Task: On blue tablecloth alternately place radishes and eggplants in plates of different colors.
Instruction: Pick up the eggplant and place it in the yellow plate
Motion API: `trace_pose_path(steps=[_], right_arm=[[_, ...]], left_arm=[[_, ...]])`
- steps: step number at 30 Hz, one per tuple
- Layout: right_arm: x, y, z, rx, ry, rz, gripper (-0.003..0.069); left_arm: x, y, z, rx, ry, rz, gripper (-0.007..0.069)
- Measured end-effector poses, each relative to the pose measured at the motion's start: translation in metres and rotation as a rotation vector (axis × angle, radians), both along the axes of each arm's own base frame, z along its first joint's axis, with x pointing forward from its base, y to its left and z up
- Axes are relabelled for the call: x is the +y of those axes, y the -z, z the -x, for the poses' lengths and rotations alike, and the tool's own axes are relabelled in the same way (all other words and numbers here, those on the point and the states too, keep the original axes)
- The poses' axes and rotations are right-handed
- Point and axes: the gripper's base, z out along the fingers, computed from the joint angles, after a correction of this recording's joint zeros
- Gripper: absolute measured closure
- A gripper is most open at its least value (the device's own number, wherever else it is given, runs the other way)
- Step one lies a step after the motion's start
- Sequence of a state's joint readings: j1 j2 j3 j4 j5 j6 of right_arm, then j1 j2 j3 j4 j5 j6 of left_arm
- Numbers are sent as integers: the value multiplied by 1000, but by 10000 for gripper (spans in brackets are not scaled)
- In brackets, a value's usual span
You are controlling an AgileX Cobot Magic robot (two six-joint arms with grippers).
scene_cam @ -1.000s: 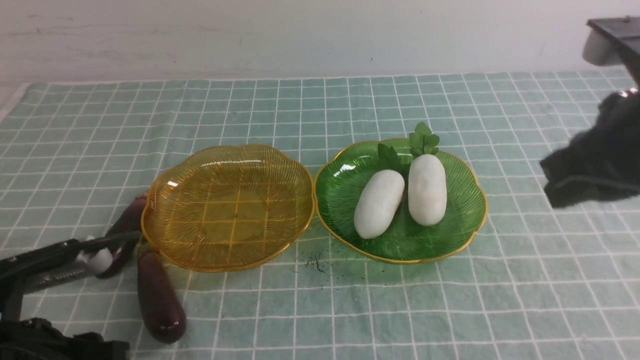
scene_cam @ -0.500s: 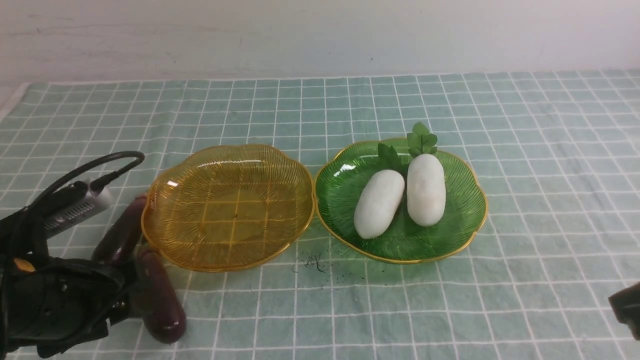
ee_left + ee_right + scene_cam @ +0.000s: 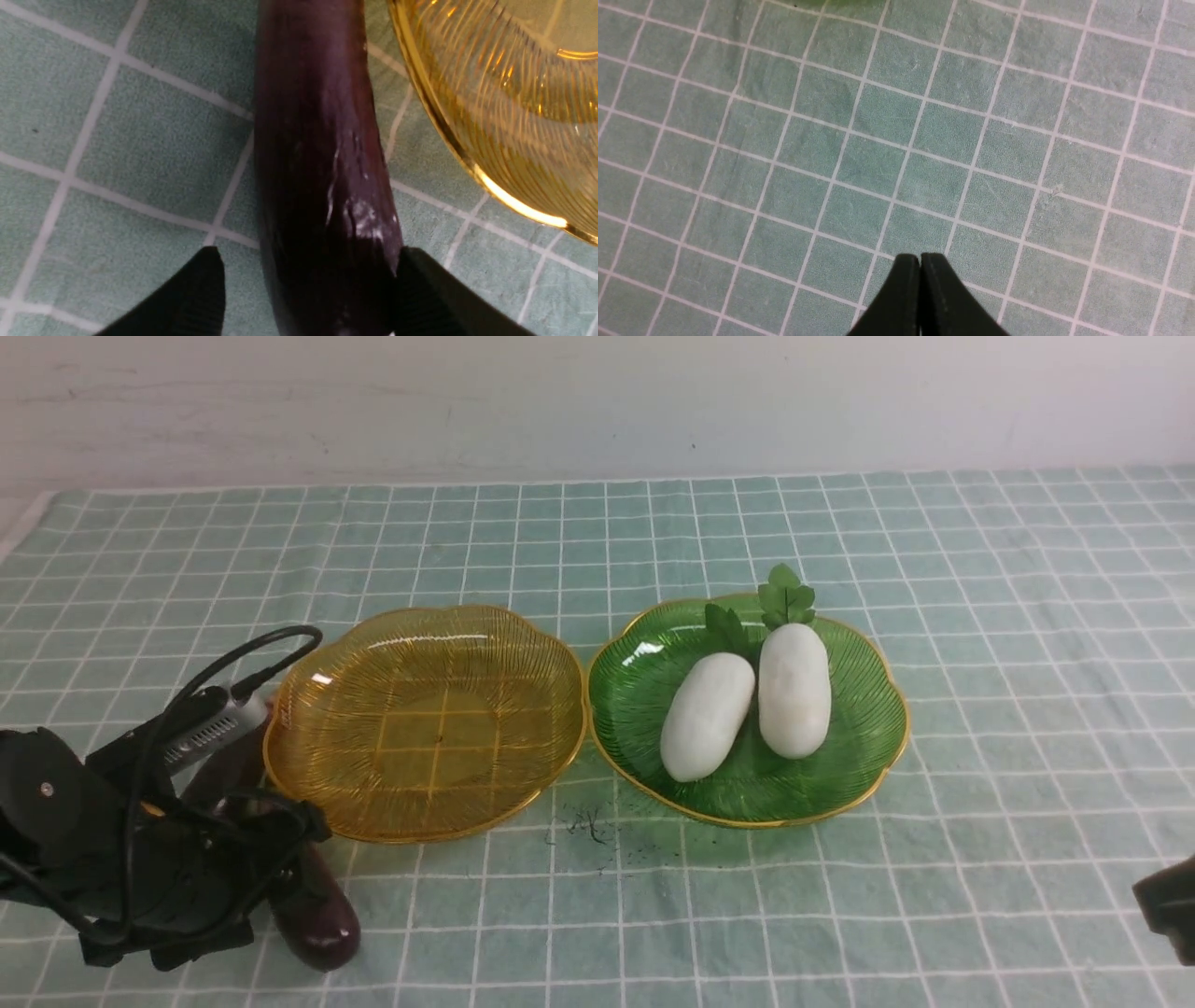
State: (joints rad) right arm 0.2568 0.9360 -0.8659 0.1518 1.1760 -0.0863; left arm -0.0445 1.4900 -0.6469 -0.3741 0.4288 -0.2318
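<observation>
Half the job looked done. Both white radishes lay side by side in the green plate, leafy tops toward the wall. The amber plate beside it (the two rims almost met) held nothing. Judged against the task, the radish share appeared finished and the eggplant share not yet begun.

The near eggplant lay on the blue tablecloth just off the amber plate's left rim. The far eggplant lay behind it, largely hidden by the left arm. In the left wrist view, the left gripper straddled an eggplant's glossy dark body with its jaws apart. One finger was against the flank and the other a little clear, so nothing was clamped. The right gripper hung over bare cloth, its fingers pressed together on nothing. Only a dark sliver of that arm showed at the right edge of the front view.

What was left, by this reading, was to close on each eggplant and carry it into the amber plate.

The pale teal cloth, gridded in thin white lines, lay flat with faint creases. A scatter of dark specks sat just in front of the gap between the plates. Behind the table stood a plain off-white wall, lightly scuffed.
</observation>
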Motion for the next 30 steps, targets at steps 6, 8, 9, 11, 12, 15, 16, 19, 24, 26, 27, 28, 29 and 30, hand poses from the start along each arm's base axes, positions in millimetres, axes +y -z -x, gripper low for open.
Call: trace_pose_path(steps=[6,8,9,11,12,15,16,19,24,26,27,28,29,30], right_arm=[[-1,0,0,-3,0,10,673],[-1,0,0,-3,0,10,673],[-1,0,0,-3,0,10,673],[-1,0,0,-3,0,10,673],[-1,0,0,-3,0,10,673],[-1,0,0,-3,0,10,673],[-1,0,0,-3,0,10,673],[-1,0,0,-3,0,10,673],[-1,0,0,-3,0,10,673],[-1,0,0,-3,0,10,673],[-1,0,0,-3,0,10,673],[-1,0,0,-3,0,10,673],[-1,0,0,-3,0,10,673],[-1,0,0,-3,0,10,673]], left_arm=[[-1,0,-1,3,-11,11,212],[-1,0,-1,4,-19,19,213],[-1,0,-1,5,-25,24,213],[-1,0,-1,5,-30,30,213],[-2,0,-1,6,-34,33,213],[-2,1,-1,7,-38,37,213],[-2,1,-1,7,-39,39,213],[-2,0,-1,7,-44,44,213],[-2,1,-2,5,-46,44,185],[-2,1,-2,4,-47,43,155],[-2,1,-2,4,-47,42,153],[-2,2,-3,3,-48,41,134],[-2,2,-3,2,-47,38,114],[-1,3,-3,2,-47,37,110]])
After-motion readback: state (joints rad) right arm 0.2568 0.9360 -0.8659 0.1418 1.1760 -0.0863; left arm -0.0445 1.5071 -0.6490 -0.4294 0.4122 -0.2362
